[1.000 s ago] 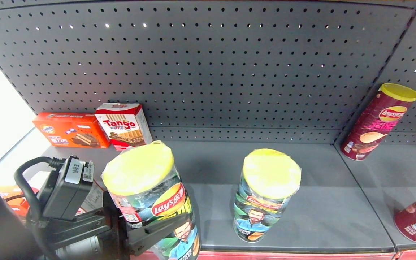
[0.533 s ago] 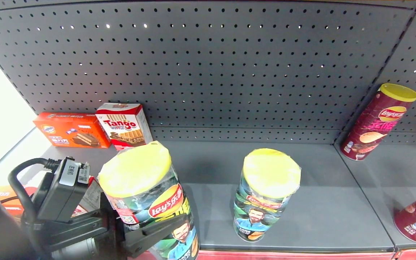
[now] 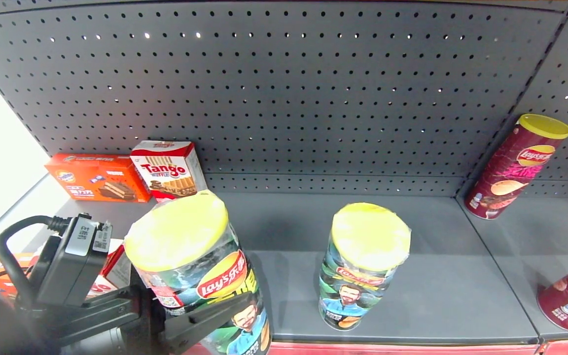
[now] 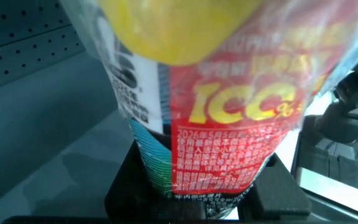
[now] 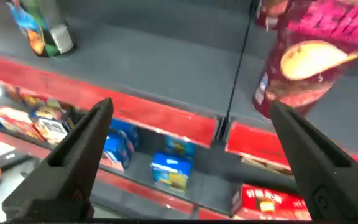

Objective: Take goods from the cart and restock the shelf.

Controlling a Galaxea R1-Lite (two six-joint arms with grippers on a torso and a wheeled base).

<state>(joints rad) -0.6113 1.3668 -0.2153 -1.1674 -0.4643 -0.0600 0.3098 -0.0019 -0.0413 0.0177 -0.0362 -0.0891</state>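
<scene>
1 green chip can [image 3: 363, 266] stands on the shelf [image 3: 461, 276]; at its 9 o'clock the left gripper [image 3: 185, 310] clamps a 2nd can [image 3: 180, 236], not yet placed. Right gripper [image 5: 191, 109] gapes empty.

Across the upper frame of the head view, the dark grey perforated back panel [image 3: 284, 98] looks like matt painted metal, as does the smooth grey shelf board [image 3: 451, 276]. At lower left, the green-printed chip canister with a yellow plastic lid [image 3: 200, 276] wears clear glossy film, wrinkled and catching light, beside the matt black plastic of the left gripper [image 3: 205, 310]. The twin film-wrapped canister [image 3: 363, 281] at centre shines alike. At left, the orange cardboard box [image 3: 96, 177] and the red-and-white cardboard box [image 3: 168, 172] look smooth and faintly glossy.
</scene>
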